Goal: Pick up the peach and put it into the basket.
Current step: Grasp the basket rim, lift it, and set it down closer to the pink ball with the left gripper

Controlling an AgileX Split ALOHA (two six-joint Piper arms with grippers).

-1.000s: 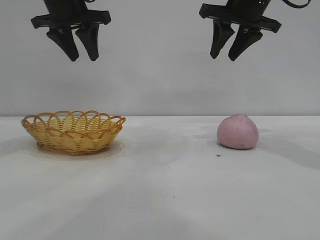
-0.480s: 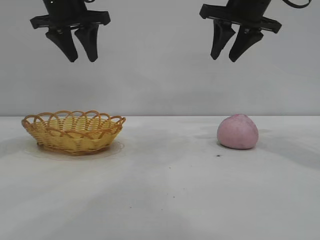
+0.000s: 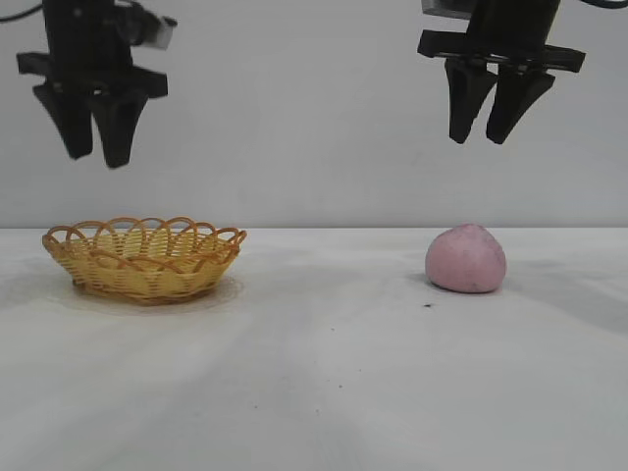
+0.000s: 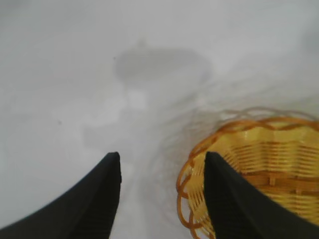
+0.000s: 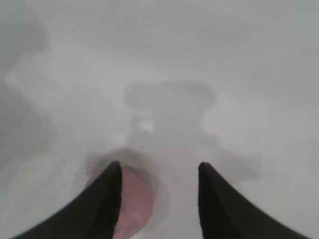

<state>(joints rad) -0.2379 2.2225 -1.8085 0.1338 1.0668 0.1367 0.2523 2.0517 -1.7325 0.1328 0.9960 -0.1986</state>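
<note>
Descent is seen: right claw (image 3: 493,135), parted, has been lowered to 12 o'clock above peach (image 3: 466,259) on worktop (image 3: 324,373). Left claw (image 3: 94,155), parted, is shifted outward above basket's edge. Grasp appears some way off.

Matte black throughout: left gripper (image 3: 95,147) with two tapered, wedge-shaped fingers (image 4: 89,199) under a flat crossbar, small grey block beside its housing; right gripper (image 3: 493,128) alike, black cable looping nearby.
</note>
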